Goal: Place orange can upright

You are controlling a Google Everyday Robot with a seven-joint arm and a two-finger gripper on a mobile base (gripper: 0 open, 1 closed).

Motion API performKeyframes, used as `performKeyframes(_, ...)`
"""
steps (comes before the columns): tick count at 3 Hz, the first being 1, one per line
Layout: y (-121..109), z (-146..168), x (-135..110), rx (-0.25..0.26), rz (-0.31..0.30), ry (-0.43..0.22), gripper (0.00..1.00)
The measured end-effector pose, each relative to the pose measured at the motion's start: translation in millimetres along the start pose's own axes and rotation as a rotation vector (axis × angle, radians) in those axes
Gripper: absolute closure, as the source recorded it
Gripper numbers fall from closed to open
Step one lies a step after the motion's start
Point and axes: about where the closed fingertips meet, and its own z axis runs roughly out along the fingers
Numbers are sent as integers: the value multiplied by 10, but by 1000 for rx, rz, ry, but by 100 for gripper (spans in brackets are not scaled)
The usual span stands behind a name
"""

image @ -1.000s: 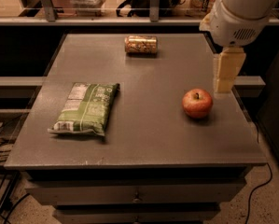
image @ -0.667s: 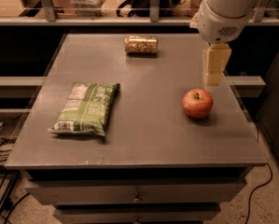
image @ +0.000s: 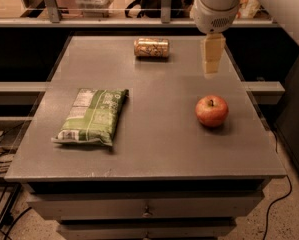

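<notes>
The orange can [image: 151,48] lies on its side near the far edge of the grey table [image: 154,149], its ends pointing left and right. My gripper [image: 212,64] hangs from the white arm at the upper right, above the table. It is to the right of the can and apart from it, holding nothing that I can see.
A red apple [image: 212,110] sits on the right side of the table, in front of the gripper. A green chip bag [image: 93,115] lies flat on the left. A rail and shelf [image: 114,21] run behind the table. Drawers are below the front edge.
The arm and gripper have moved to the left, away from the apple and toward the far edge near the can. The can, apple and bag have not moved.
</notes>
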Motion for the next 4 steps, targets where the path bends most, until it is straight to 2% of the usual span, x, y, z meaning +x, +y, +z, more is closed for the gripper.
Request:
performKeyframes(1, -304, 96, -52, 41, 45, -65, 0)
performKeyframes(2, -346, 70, -57, 51, 49, -73, 0)
performKeyframes(3, -346, 178, -147, 32, 22, -78, 0)
performKeyframes(4, -489, 429, -451, 17, -19, -110, 0)
